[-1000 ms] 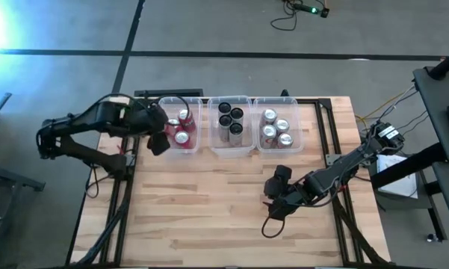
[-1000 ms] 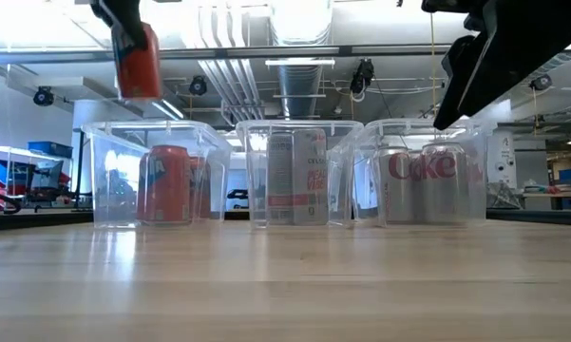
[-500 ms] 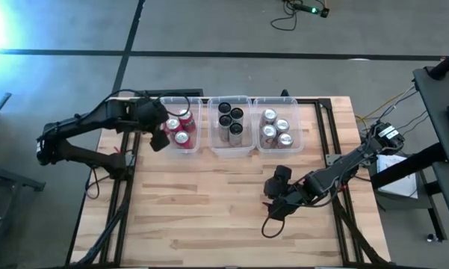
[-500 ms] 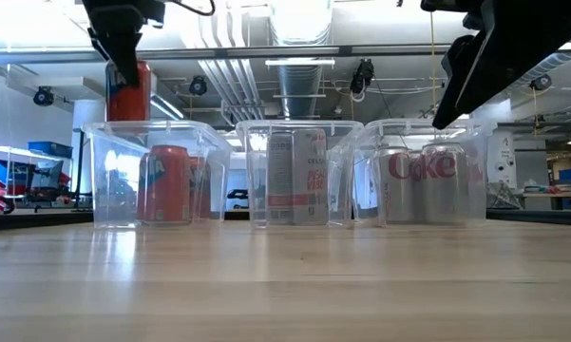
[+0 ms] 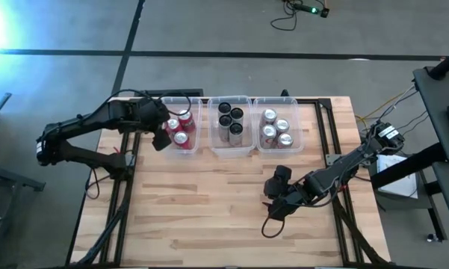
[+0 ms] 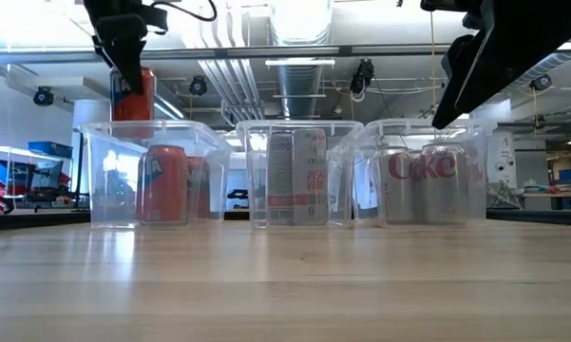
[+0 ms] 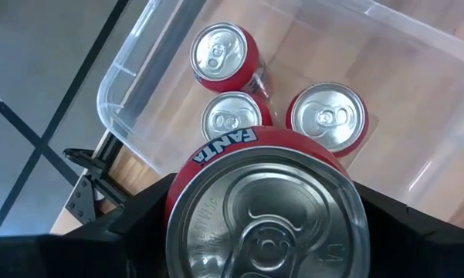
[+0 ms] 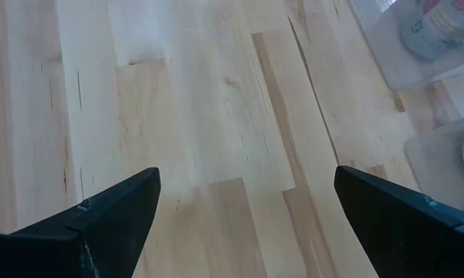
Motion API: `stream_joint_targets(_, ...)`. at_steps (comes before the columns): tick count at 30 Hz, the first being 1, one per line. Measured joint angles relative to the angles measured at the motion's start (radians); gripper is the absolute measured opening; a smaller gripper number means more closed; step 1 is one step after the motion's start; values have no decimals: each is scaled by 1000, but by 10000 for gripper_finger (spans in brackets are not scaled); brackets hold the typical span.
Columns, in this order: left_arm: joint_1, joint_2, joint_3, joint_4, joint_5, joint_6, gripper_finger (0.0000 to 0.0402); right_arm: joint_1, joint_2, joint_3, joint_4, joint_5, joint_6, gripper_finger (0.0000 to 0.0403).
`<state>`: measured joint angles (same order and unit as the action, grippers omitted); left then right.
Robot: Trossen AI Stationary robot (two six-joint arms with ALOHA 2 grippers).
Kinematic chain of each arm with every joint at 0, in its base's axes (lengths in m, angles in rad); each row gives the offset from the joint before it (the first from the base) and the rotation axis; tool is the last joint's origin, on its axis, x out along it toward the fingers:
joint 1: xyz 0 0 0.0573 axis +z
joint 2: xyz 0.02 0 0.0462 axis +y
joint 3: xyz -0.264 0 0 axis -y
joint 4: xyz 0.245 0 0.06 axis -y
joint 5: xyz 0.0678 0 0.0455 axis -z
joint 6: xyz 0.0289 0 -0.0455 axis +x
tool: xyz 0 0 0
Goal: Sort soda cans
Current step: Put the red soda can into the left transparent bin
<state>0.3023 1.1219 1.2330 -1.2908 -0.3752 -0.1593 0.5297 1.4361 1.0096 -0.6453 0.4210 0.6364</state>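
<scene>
From above, the left gripper [image 5: 162, 133] sits at the near left corner of the left bin [image 5: 181, 124], and the arm hides most of what it carries; three clear plastic bins stand in a row at the far edge of the pale wooden tabletop [image 5: 209, 209], the middle bin [image 5: 230, 125] with black cans [image 5: 230, 119], the right bin [image 5: 277, 124] with silver cans [image 5: 276, 128], the left one with red cans [image 5: 182, 137]. The right gripper [image 5: 278, 196] hangs over bare planks nearer the front, well apart from the bins. At table height, the held red can [image 6: 133, 93] shows upright above the left bin's rim, its top cut off by the dark fingers, and the bin walls blur the cans inside. The left wrist view fills with that can's round silver lid [image 7: 266, 212] and red shoulder, the fingers clamped on either side of it, directly over three red cans standing in the bin. In the right wrist view the fingers [image 8: 108, 212] stand wide apart and empty over smooth wood grain, with bin corners only partly visible at the edge.
</scene>
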Motion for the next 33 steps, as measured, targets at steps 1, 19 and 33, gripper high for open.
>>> stream_joint_targets(1,0,0,-3,7,0,0,283,0,0,0,0,0,0,384)
stream_joint_targets(19,2,28,-32,22,80,-8,283,0,0,0,1,0,7,384)
stream_joint_targets(33,1,162,-107,135,180,43,283,0,0,0,1,0,-9,384)
